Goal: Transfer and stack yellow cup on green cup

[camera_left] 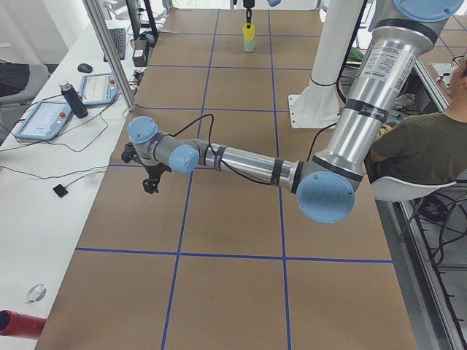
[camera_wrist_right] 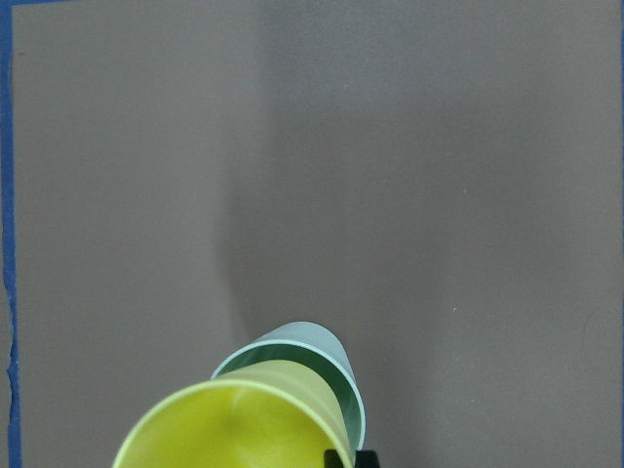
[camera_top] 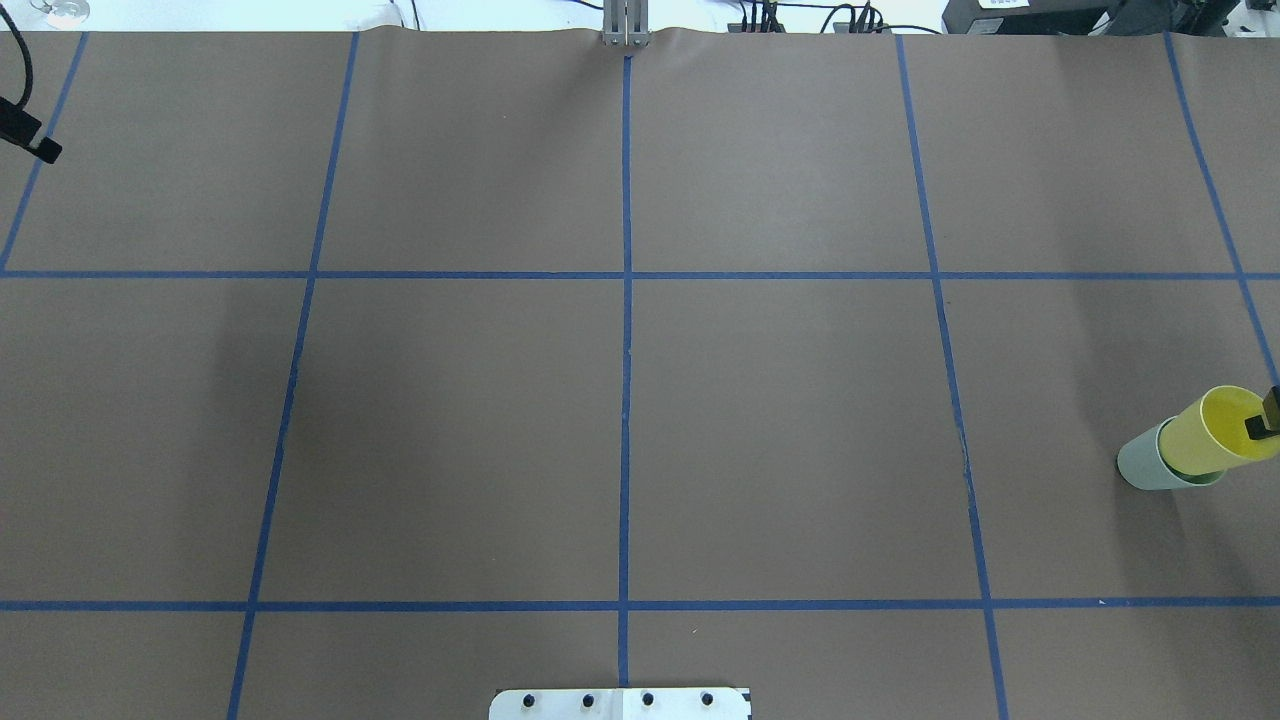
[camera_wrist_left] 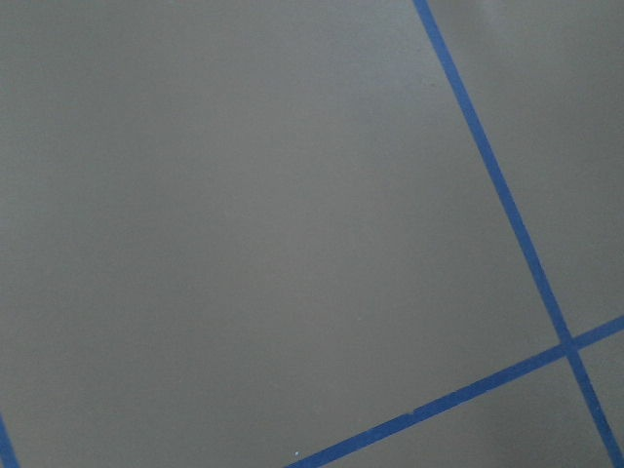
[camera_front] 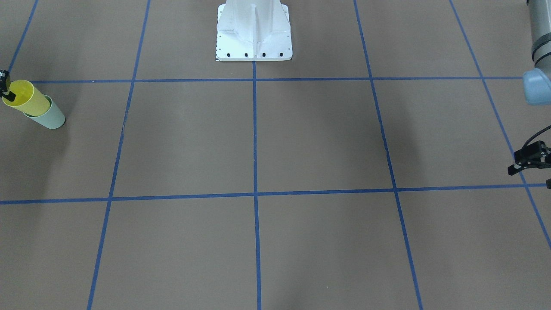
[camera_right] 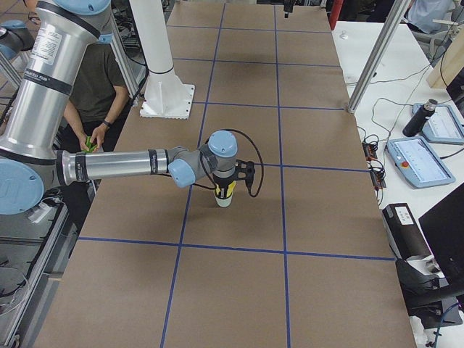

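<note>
One yellow cup [camera_top: 1212, 442], one green cup [camera_top: 1140, 466]

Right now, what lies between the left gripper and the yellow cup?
Only bare table crossed by blue tape lines. The overhead view shows the whole stretch from the left gripper to the yellow cup.

Nothing legible in any view. Dark lettering runs along the silver tube of the left arm [camera_left: 378, 69] and of the right arm [camera_right: 45, 45], but too small to read; the tablet screens [camera_right: 417, 161] on the white side bench [camera_right: 406, 94] are just as unreadable. The yellow cup [camera_top: 1215, 432] and green cup [camera_top: 1145, 465] show plain walls with no print
</note>
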Controlling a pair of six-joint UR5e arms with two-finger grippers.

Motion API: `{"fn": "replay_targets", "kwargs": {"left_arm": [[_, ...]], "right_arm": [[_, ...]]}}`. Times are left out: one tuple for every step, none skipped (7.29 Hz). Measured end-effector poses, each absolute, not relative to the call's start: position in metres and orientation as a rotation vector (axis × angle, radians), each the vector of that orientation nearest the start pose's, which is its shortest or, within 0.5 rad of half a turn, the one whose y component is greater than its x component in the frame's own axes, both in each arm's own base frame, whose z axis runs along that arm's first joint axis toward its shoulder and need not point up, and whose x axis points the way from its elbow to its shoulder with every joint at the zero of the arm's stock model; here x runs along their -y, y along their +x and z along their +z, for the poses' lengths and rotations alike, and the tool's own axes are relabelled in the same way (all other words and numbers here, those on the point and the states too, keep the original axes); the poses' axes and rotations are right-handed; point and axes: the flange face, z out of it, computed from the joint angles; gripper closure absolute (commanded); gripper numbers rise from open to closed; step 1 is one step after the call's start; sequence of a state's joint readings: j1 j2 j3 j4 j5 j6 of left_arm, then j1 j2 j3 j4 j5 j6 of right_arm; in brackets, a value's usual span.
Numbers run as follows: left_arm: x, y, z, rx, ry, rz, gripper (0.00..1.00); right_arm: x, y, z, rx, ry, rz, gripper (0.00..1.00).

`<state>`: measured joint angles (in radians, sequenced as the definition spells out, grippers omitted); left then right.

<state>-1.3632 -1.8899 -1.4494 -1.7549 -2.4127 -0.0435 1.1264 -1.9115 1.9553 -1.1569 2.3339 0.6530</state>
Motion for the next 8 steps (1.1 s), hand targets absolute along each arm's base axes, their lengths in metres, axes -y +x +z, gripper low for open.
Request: {"fn": "replay_targets", "kwargs": {"left_arm": [[0.616, 0.052, 0.52, -0.862, 0.255, 0.312, 0.0], [0.598, 0.026, 0.527, -0.852, 0.254, 0.294, 0.0], [0.578, 0.003, 0.538, -0.844, 0.25, 0.282, 0.0], [0.555, -0.009, 0.551, -0.839, 0.244, 0.279, 0.0], [0.538, -0.015, 0.558, -0.838, 0.239, 0.276, 0.0], [0.53, -0.017, 0.558, -0.838, 0.238, 0.272, 0.0], [0.528, -0.017, 0.557, -0.838, 0.239, 0.271, 0.0], [0.527, -0.018, 0.556, -0.839, 0.239, 0.269, 0.0]], "right_arm": [[0.366, -0.104, 0.566, 0.863, -0.017, 0.017, 1.0], [0.368, -0.106, 0.568, 0.859, -0.018, 0.017, 1.0], [0.371, -0.108, 0.572, 0.854, -0.02, 0.017, 1.0], [0.374, -0.11, 0.574, 0.852, -0.019, 0.017, 0.07], [0.376, -0.111, 0.575, 0.851, -0.019, 0.016, 0.0], [0.377, -0.112, 0.575, 0.852, -0.019, 0.014, 0.0], [0.377, -0.112, 0.574, 0.855, -0.019, 0.01, 0.0], [0.377, -0.112, 0.573, 0.859, -0.017, 0.007, 0.0]]}}
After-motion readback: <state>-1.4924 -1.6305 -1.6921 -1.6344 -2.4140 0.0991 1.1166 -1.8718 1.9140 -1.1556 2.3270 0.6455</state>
